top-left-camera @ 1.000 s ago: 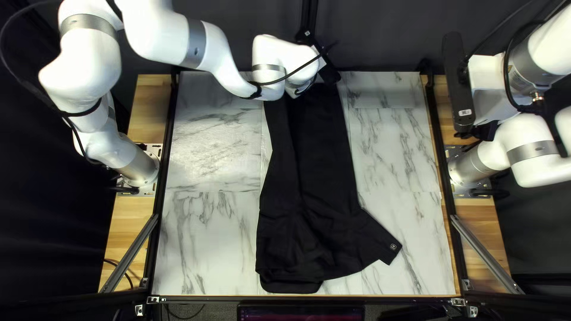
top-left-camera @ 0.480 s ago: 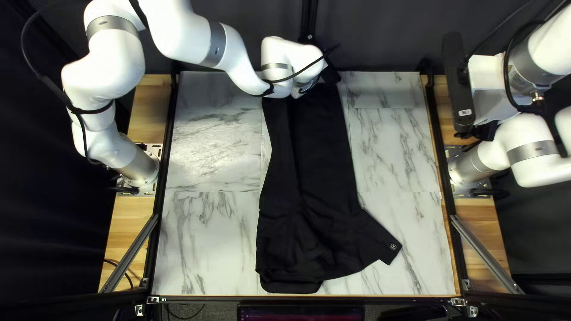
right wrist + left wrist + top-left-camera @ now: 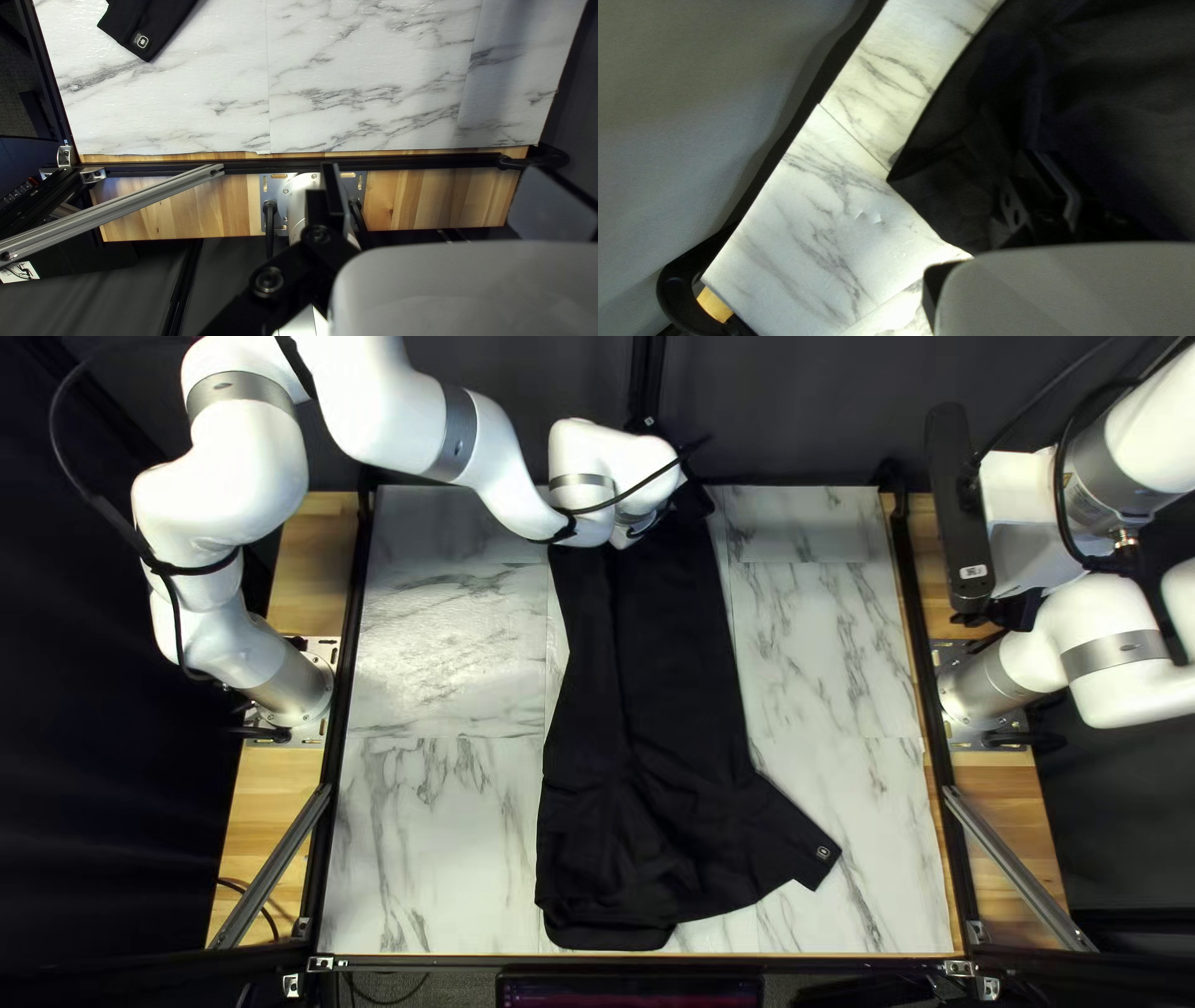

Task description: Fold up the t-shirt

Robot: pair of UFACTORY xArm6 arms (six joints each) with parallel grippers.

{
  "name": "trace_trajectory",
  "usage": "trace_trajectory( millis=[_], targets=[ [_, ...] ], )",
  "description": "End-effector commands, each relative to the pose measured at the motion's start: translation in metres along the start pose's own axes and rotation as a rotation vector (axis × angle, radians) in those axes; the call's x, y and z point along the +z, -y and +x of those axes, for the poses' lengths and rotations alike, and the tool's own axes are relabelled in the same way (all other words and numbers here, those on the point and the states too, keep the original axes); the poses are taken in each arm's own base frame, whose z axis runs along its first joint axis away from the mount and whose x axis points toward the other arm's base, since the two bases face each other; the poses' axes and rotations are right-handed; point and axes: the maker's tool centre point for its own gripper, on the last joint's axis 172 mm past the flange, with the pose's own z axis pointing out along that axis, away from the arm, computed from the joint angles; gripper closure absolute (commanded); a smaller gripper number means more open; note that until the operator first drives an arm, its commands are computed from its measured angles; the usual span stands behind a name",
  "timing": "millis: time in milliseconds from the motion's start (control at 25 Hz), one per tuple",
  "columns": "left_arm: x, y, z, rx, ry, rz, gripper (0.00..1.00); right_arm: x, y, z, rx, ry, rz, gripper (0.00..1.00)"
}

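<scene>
My left arm [image 3: 392, 411] has swung its elbow in toward the table [image 3: 448, 644]. The left gripper [image 3: 684, 493], clamped on the far end of the t-shirt [image 3: 644, 709], has carried that corner a little nearer the table's far edge, and the cloth there now rises to a small peak.

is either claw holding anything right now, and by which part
The left claw is shut on the shirt, gripping its far end. The right claw is open and holds nothing.
</scene>
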Motion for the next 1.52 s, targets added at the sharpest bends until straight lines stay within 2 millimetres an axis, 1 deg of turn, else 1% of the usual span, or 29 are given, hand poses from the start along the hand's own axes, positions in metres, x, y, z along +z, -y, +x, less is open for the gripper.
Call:
trace_trajectory(
  millis=[40, 280, 400, 840, 920, 1040, 1240, 1320, 1440, 1520],
  targets=[
    [-0.003, 0.001, 0.001, -0.01, -0.008, -0.018, 0.99, 0.0, 0.0, 0.0, 0.0, 0.0, 0.0, 0.0],
    [-0.017, 0.0, -0.001, -0.087, -0.031, -0.093, 1.0, 0.0, 0.0, 0.0, 0.0, 0.0, 0.0, 0.0],
    [-0.025, 0.0, -0.004, -0.077, -0.033, -0.109, 1.0, 0.0, 0.0, 0.0, 0.0, 0.0, 0.0, 0.0],
    [-0.024, 0.0, -0.006, -0.083, -0.032, -0.107, 1.0, 0.0, 0.0, 0.0, 0.0, 0.0, 0.0, 0.0],
    [-0.02, 0.003, -0.006, -0.118, -0.035, -0.075, 1.0, 0.0, 0.0, 0.0, 0.0, 0.0, 0.0, 0.0],
    [-0.015, 0.01, -0.007, -0.218, -0.041, -0.017, 1.0, 0.0, 0.0, 0.0, 0.0, 0.0, 0.0, 0.0],
    [-0.012, 0.018, -0.009, -0.382, -0.067, 0.088, 1.0, 0.0, 0.0, 0.0, 0.0, 0.0, 0.0, 0.0],
    [-0.014, 0.022, -0.01, -0.438, -0.079, 0.129, 1.0, 0.0, 0.0, 0.0, 0.0, 0.0, 0.0, 0.0],
    [-0.018, 0.025, -0.009, -0.472, -0.089, 0.158, 1.0, 0.0, 0.0, 0.0, 0.0, 0.0, 0.0, 0.0],
    [-0.03, 0.031, -0.01, -0.486, -0.102, 0.176, 1.0, 0.0, 0.0, 0.0, 0.0, 0.0, 0.0, 0.0]
  ],
)
